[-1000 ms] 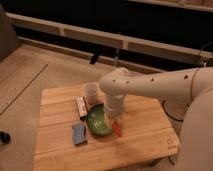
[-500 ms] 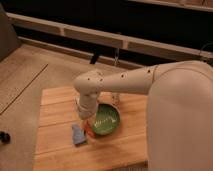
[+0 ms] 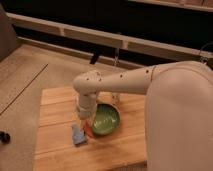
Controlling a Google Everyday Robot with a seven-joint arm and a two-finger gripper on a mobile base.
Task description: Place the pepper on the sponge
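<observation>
The pepper [image 3: 87, 129] shows as a small orange-red sliver just under my gripper [image 3: 84, 118], between the sponge and the green bowl. The sponge [image 3: 78, 135] is a blue-grey pad lying flat on the wooden table [image 3: 55, 115], just left of and below the pepper. The pepper's lower end is at the sponge's right edge; whether it touches the sponge I cannot tell. My arm [image 3: 130, 82] reaches in from the right and bends down to the gripper, hiding the pepper's upper end.
A green bowl [image 3: 106, 120] sits right of the gripper, close against the pepper. The table's left edge and floor lie beyond at the left. A low wall ledge [image 3: 100, 37] runs along the back. My arm covers the table's right part.
The arm swung left across the bowl, and the pepper went with it from the bowl's right side to its left, next to the sponge. Over the last half second it barely shifted.
</observation>
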